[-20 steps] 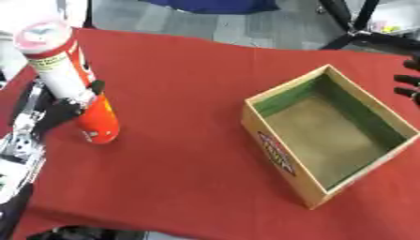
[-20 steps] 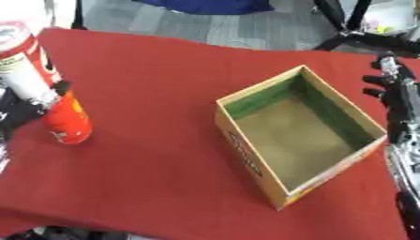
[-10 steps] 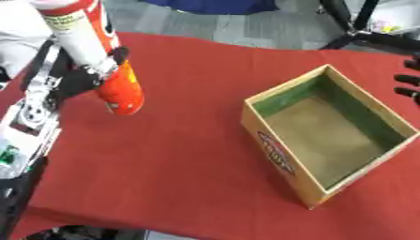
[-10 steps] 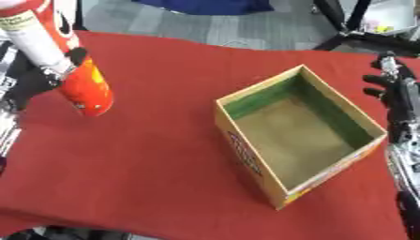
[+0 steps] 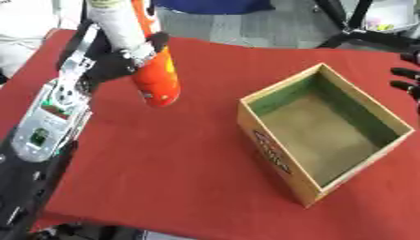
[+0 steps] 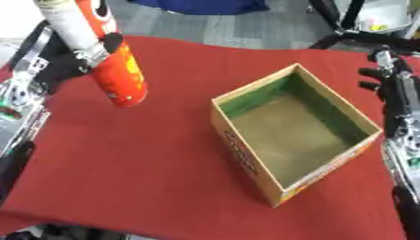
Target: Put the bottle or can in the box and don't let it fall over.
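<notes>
Your right eye view shows the right hand (image 6: 379, 75) with its forearm down the right edge; the left eye view catches only dark fingertips there, straight and spread, holding nothing. Your left hand (image 5: 111, 63) is curled round the can (image 5: 156, 77); it is a tall orange-red cylinder with a white-and-red upper part, lifted clear of the red table (image 5: 164, 164) and tilted, its base pointing down-right. It hangs left of the box (image 5: 328, 136), well apart from it; the box is cardboard, open-topped, green inside its walls.
</notes>
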